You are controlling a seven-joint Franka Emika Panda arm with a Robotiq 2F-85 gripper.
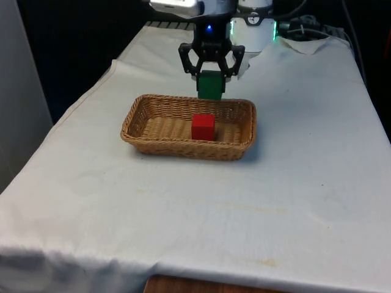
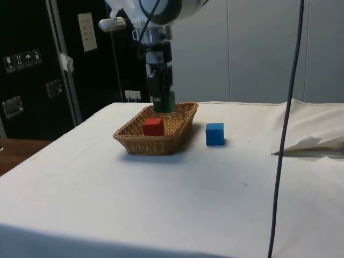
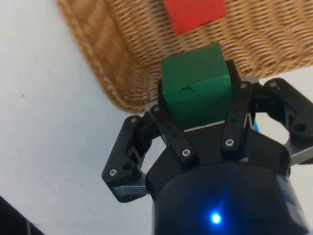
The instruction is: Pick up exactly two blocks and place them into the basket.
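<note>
I'm seeing the gripper [image 1: 211, 78] grasping the green block [image 1: 210, 85], holding it in the air over the far rim of the wicker basket [image 1: 142, 116]. The red block [image 1: 203, 127] is sitting inside the basket just below and in front of the gripper. The blue block [image 2: 215, 134] is resting on the counter [image 1: 183, 201] beside the basket, off to the gripper's side.

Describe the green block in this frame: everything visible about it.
The green block is a plain, solid-coloured cube with a matte, painted look and a small nick on one face. The gripper holds it clamped between its fingers, lifted clear of the table and roughly upright. It hangs over the far rim of the wicker basket, touching nothing but the fingers. The red block lies below in the basket, apart from it.
</note>
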